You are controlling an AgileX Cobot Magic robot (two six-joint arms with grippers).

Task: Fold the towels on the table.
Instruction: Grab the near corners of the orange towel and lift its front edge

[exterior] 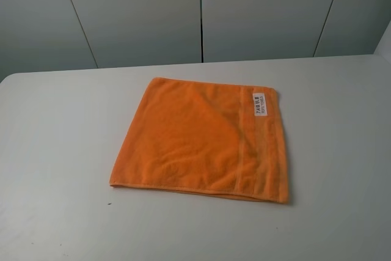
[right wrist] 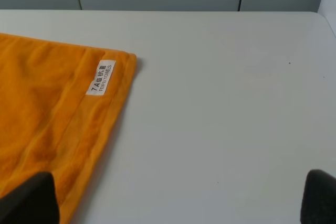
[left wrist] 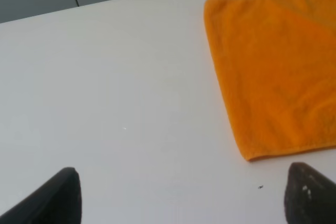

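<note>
White table (exterior: 61, 151): orange towel (exterior: 201, 142) lay flat | my left gripper (left wrist: 186, 196) hung beside it, jaws wide apart | my right gripper (right wrist: 176, 198) hung by its other side, jaws apart

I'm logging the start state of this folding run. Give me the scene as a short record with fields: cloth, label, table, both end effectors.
cloth: one orange towel, lying flat on the table
label: white label, face up, near the towel's far right corner
table: white table, smooth top
left end effector: open, holding nothing, by the towel's near left corner
right end effector: open, holding nothing, by the towel's right edge
high view: neither arm in frame
</note>
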